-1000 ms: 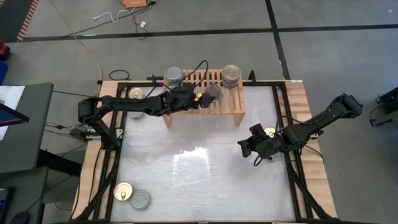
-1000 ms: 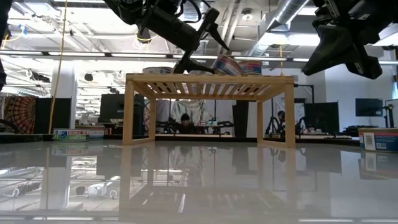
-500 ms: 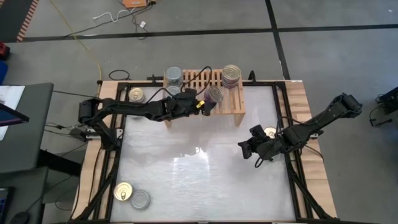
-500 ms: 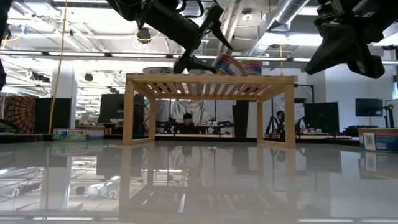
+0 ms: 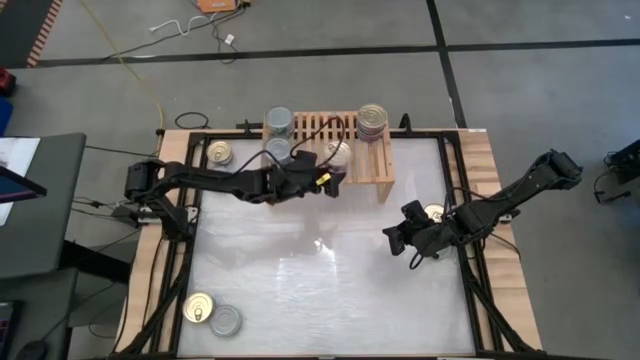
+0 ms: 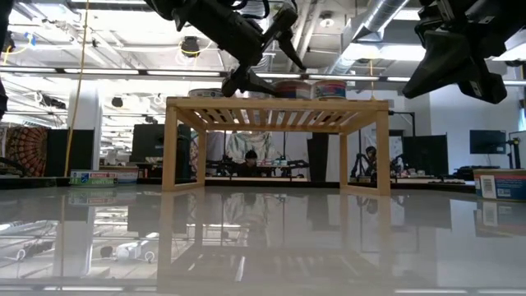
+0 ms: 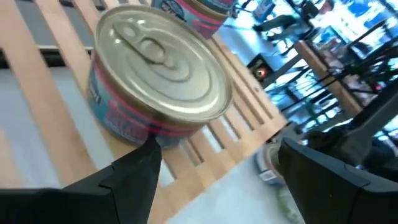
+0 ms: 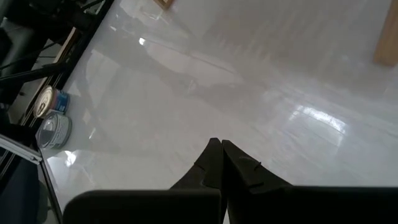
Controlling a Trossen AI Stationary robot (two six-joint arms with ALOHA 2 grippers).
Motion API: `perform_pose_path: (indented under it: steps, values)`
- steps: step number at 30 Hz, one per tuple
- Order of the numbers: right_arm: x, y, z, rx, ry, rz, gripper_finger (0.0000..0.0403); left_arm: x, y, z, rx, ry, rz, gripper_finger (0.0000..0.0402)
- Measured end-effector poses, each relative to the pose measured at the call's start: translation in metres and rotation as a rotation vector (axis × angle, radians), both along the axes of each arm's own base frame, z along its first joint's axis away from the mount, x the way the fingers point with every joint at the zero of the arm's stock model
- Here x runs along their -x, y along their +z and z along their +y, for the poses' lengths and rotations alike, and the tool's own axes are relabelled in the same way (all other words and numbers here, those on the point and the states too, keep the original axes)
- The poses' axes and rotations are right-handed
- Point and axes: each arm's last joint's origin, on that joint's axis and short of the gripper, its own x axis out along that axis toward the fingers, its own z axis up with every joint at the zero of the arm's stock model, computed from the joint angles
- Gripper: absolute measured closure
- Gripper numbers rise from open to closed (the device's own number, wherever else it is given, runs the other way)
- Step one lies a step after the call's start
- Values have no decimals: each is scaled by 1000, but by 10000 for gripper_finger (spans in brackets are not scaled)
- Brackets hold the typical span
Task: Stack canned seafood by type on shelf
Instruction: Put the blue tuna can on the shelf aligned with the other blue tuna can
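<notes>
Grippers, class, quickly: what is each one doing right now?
Left gripper: open, holding nothing, just clear of a gold-lidded can on the shelf.
Right gripper: shut, empty, above the table.

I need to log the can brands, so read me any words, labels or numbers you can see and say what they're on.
No text can be read in any view.
Can on the shelf: pink and blue label, print too blurred.
Stacked cans: labels too small.
Boxes beyond the table: print too small.
</notes>
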Motion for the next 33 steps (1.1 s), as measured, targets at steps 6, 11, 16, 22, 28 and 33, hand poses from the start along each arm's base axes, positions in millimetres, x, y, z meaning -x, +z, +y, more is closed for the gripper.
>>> perform_pose_path:
  steps: [6,11,16,22,28,33]
  values:
    - [0,0,0,8,7,3,380,-1,0,-11,-77,-15,43,91]
    - [0,0,0,18,15,6,380,-2,1,-18,-94,-46,41,91]
    - [0,0,0,20,17,6,380,-2,1,-23,-63,-71,27,91]
    - [0,0,0,20,17,6,380,-2,1,-23,-47,-66,17,91]
    - [0,0,-1,26,17,8,380,-4,2,-20,11,-170,-18,91]
    - [-1,0,-2,27,11,8,380,-7,12,-27,-43,-228,-34,91]
